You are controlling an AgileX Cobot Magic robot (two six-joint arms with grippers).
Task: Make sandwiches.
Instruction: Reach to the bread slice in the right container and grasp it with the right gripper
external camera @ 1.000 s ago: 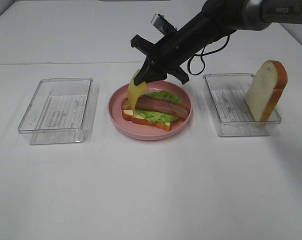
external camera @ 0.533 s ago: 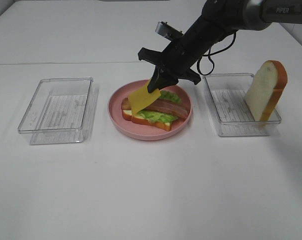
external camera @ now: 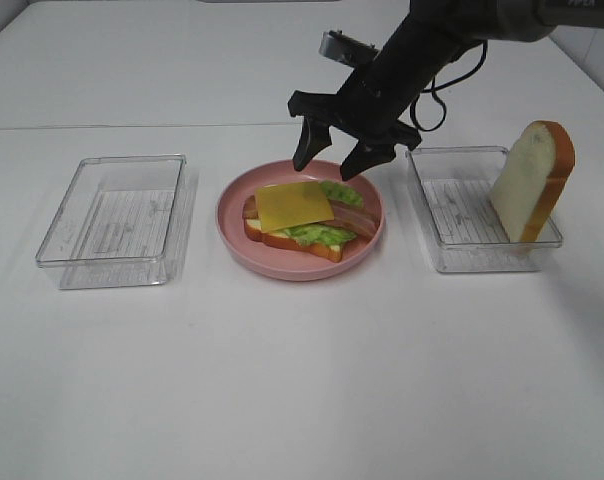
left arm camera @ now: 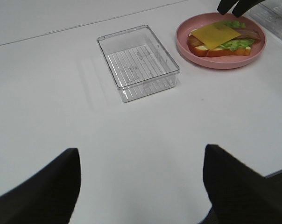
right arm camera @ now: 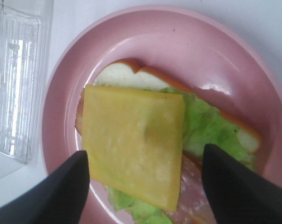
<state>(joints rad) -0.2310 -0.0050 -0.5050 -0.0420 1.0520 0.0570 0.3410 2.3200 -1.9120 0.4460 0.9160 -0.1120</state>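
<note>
Right hand (external camera: pixel 326 167), jaws apart and empty, hovers over the cheese (external camera: pixel 294 205) lying flat on the stack (external camera: pixel 307 240); best lifted straight up, lest a finger drag it. Left hand (left arm camera: pixel 141 161) open.

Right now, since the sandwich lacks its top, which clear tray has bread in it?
The tray right of the pink plate: a bread slice stands leaning in its right end. The left tray shows no bread.

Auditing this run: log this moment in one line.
cheese: on stack | right gripper: open above plate | left gripper: open | bread slice: in tray
</note>
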